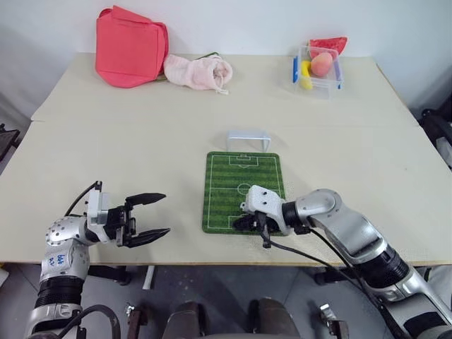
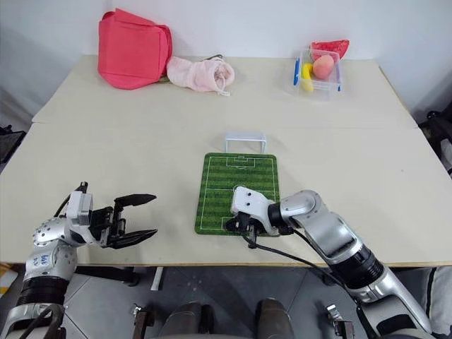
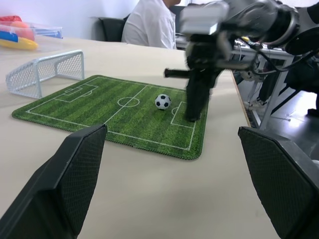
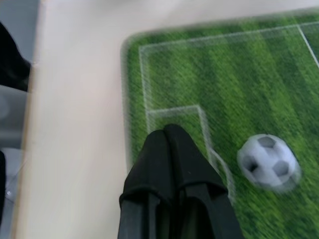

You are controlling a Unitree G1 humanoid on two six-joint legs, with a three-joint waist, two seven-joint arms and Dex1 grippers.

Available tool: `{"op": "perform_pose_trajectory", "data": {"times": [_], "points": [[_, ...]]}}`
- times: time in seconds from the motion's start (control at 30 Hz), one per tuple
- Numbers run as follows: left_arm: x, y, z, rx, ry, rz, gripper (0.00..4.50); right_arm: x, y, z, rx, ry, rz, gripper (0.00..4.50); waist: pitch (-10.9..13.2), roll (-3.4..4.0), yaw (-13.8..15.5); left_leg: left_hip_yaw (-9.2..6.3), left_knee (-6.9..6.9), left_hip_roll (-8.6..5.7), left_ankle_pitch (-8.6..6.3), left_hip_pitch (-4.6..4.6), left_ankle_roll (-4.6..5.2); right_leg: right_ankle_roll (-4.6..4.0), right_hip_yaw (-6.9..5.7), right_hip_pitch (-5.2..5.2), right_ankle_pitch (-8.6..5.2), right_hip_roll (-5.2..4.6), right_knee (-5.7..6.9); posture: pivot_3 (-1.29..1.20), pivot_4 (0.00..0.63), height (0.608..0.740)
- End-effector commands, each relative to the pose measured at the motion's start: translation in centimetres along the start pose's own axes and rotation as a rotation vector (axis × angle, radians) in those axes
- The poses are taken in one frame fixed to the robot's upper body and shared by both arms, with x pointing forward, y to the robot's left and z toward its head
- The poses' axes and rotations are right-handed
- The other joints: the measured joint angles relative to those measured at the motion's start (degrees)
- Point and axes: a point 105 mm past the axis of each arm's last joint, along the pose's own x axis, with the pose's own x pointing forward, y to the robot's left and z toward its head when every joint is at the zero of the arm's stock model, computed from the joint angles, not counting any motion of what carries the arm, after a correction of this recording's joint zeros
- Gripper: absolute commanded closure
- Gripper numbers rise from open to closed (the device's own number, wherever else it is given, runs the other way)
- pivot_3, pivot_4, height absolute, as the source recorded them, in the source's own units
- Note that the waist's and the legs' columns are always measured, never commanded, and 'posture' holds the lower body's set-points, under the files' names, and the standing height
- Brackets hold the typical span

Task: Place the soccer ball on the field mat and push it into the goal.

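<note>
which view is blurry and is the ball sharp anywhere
Right wrist view: smeared; the small white ball with black patches and the green striped field mat look soft. Left wrist view: the ball is crisp on the mat, while the right gripper is blurred.

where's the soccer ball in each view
Left eye view: cannot make it out; the right gripper covers that near end of the field mat.
Right eye view: the same.
Left wrist view: soccer ball just outside the near penalty box.
Right wrist view: beside the shut fingertips.
Shared landmark: the near penalty box.
</note>
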Motion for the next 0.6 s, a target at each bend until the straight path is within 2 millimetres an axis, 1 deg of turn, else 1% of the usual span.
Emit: {"op": "perform_pose_trajectory", "data": {"times": [0.03,0.07,0.1,0.17,0.23,0.33,0.47,0.6], "points": [[0.1,0.2,0.8,0.041,-0.009,-0.031,0.0,-2.1,-6.3,-0.3,-0.071,0.055,-0.198,4.48,0.02,-0.03,-0.37,0.12,0.03,0.0,0.0,0.01,0.0,0.0,0.02,0.0,0.0,-0.02,-0.03,0.0,0.15,0.74],[0.1,0.3,0.8,0.045,-0.01,-0.028,0.0,-2.7,-7.8,0.3,-0.078,0.045,-0.25,4.48,0.02,-0.03,-0.37,0.17,0.06,-0.01,0.02,0.03,0.0,0.01,0.03,0.0,0.01,-0.03,-0.01,0.0,0.15,0.74],[0.1,0.4,0.8,0.046,-0.01,-0.027,0.0,-3.1,-8.7,0.8,-0.084,0.03,-0.28,4.48,0.02,-0.03,-0.38,0.17,0.08,0.0,0.04,0.03,0.01,0.01,0.03,0.0,0.01,-0.05,0.0,0.0,0.15,0.74],[0.1,0.4,0.9,0.051,-0.01,-0.022,0.0,-4.2,-10.0,2.0,-0.085,-0.007,-0.335,4.48,0.02,-0.03,-0.27,0.14,0.04,0.02,0.04,0.03,0.01,0.01,0.03,-0.02,0.01,-0.06,0.03,0.0,0.15,0.74],[0.0,0.5,0.9,0.056,-0.012,-0.013,0.0,-5.2,-10.7,2.9,-0.073,-0.045,-0.375,4.48,0.02,-0.02,-0.27,0.04,-0.05,0.04,0.03,0.01,0.0,0.0,-0.07,-0.06,0.01,-0.05,0.04,0.0,0.15,0.74],[-0.1,0.4,0.9,0.056,-0.012,-0.009,0.0,-5.9,-10.1,3.6,-0.063,-0.082,-0.377,4.48,0.02,-0.02,-0.29,-0.03,-0.15,0.04,0.0,0.0,0.02,0.0,-0.2,-0.08,0.01,-0.05,0.05,0.0,0.15,0.74],[-0.2,0.4,0.8,0.05,-0.011,0.0,0.0,-6.4,-8.5,4.6,-0.007,-0.164,-0.364,4.48,0.02,-0.02,-0.13,-0.12,-0.23,0.02,-0.01,-0.02,0.01,0.0,-0.3,-0.08,0.01,-0.05,0.04,0.0,0.15,0.74],[0.0,0.8,0.7,0.026,-0.006,0.023,0.0,-7.1,-6.9,4.3,0.051,-0.215,-0.34,4.48,0.03,-0.03,0.01,-0.09,-0.15,-0.01,-0.02,-0.05,0.01,0.0,-0.29,-0.05,0.01,-0.09,0.01,0.0,0.15,0.74]]}}
